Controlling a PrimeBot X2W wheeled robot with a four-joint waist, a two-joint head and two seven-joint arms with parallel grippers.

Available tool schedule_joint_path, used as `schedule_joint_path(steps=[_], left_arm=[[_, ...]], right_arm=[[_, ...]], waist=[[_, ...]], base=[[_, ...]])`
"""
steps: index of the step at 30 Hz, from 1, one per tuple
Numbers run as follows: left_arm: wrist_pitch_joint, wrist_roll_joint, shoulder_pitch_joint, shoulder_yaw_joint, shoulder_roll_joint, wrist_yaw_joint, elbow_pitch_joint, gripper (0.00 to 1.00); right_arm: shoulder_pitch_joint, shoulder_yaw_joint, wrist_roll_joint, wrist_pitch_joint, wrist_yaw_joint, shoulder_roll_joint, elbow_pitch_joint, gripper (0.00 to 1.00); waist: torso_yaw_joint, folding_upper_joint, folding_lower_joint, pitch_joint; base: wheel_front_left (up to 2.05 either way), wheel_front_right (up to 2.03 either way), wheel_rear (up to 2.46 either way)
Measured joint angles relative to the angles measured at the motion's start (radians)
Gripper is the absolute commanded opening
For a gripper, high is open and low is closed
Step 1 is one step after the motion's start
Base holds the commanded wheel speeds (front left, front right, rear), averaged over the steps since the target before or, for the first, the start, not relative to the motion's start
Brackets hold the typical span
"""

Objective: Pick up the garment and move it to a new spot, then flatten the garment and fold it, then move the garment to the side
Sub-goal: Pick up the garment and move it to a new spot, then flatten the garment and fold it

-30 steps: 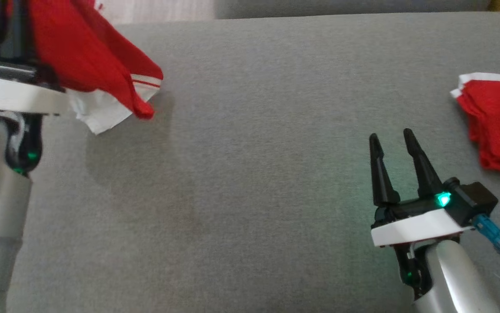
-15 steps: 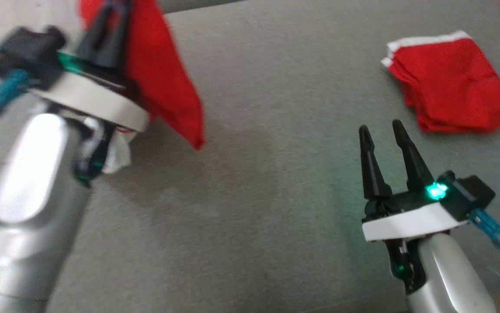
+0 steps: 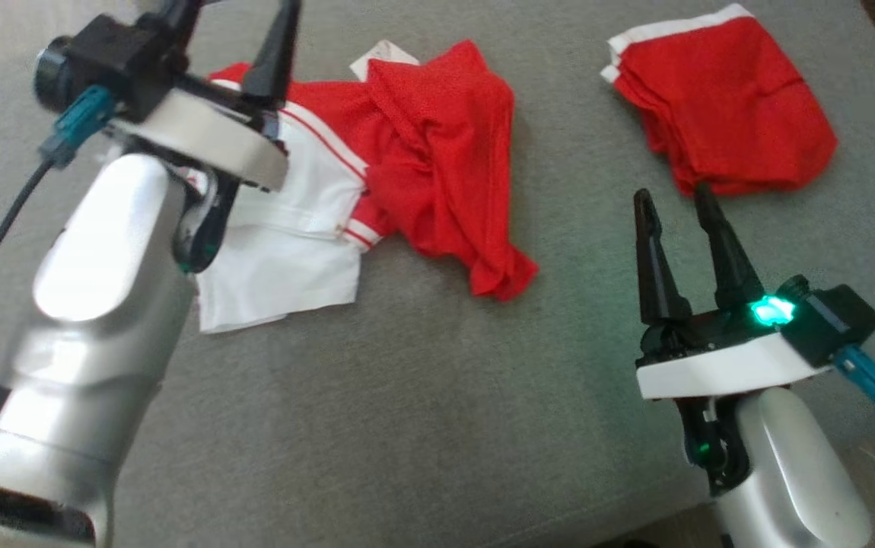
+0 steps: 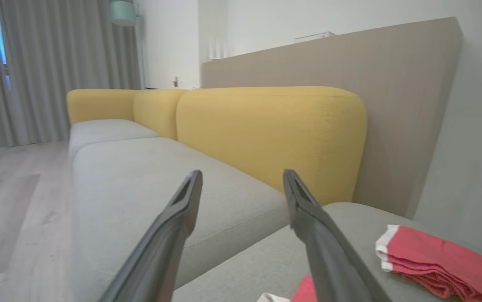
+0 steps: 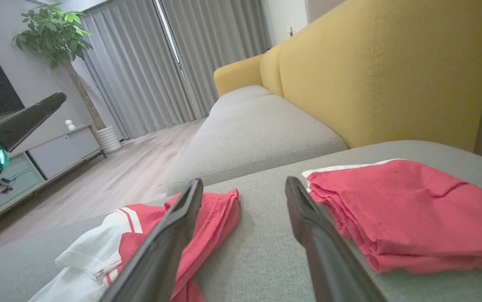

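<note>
The garment, red with a white panel and red stripes, lies crumpled on the grey sofa cushion; the right wrist view has it at the lower left, and a corner peeks in at the bottom of the left wrist view. My left gripper hovers over its left part, open, with nothing between the fingers. My right gripper stands open and empty at the lower right, to the right of the garment.
A folded red garment with white trim rests at the cushion's far right, just beyond my right fingertips. A yellow backrest rises behind the cushions. A wooden floor, a cabinet and a plant lie off to the left.
My left gripper has opened and let go of the garment, which now lies on the cushion. The head view has shifted. The right gripper stays open.
</note>
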Motion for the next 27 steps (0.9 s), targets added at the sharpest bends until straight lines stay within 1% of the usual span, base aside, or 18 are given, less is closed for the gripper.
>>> schedule_joint_path(steps=[3,6,9,15,17,18,19,20,24,27], left_arm=[[-0.042,-0.009,0.021,0.021,0.018,0.0,0.015,1.0],[-0.072,-0.017,0.081,0.041,0.031,0.004,0.01,1.0],[-0.082,-0.03,0.184,0.064,0.035,0.019,-0.022,1.0],[-0.092,-0.055,0.439,0.123,0.04,0.07,-0.123,1.0],[-0.095,-0.055,0.528,0.147,0.026,0.08,-0.166,1.0],[-0.095,-0.055,0.528,0.147,0.026,0.08,-0.166,1.0],[-0.096,-0.053,0.612,0.164,0.004,0.086,-0.197,1.0],[-0.096,-0.053,0.612,0.164,0.004,0.086,-0.197,1.0],[-0.096,-0.04,0.733,0.202,-0.054,0.089,-0.235,1.0],[-0.096,-0.018,0.749,0.233,-0.081,0.087,-0.26,1.0]], right_arm=[[0.001,-0.019,-0.012,0.0,0.0,0.0,0.0,1.0],[0.005,-0.047,-0.033,0.0,0.0,0.0,0.002,1.0],[0.018,-0.072,-0.057,0.0,0.0,0.0,0.006,1.0],[0.081,-0.117,-0.094,0.0,0.0,0.0,0.033,1.0],[0.097,-0.119,-0.101,0.0,0.0,0.0,0.04,1.0],[0.097,-0.119,-0.101,0.0,0.0,0.0,0.04,1.0],[0.109,-0.117,-0.105,0.0,0.0,0.001,0.045,1.0],[0.109,-0.117,-0.105,0.0,0.0,0.001,0.045,1.0],[0.127,-0.116,-0.105,0.0,0.0,0.001,0.054,1.0],[0.13,-0.115,-0.109,0.0,0.0,0.001,0.057,1.0]], waist=[[0.036,0.0,0.0,-0.014],[0.08,0.0,-0.0001,-0.031],[0.129,0.0,-0.0001,-0.053],[0.227,0.0,-0.0001,-0.106],[0.254,0.0,-0.0003,-0.125],[0.254,0.0,-0.0003,-0.125],[0.276,0.0,-0.0003,-0.145],[0.276,0.0,-0.0003,-0.145],[0.305,0.0,-0.0004,-0.179],[0.32,0.0,-0.0003,-0.188]], base=[[0.0,0.0,0.0],[0.0,0.0,0.0],[0.0,0.0,0.0],[0.0,0.0,0.0],[0.0,0.0,0.0],[0.0,0.0,0.0],[0.0,0.0,0.0],[0.0,0.0,0.0],[0.0,0.0,0.0],[0.0,0.0,0.0]])
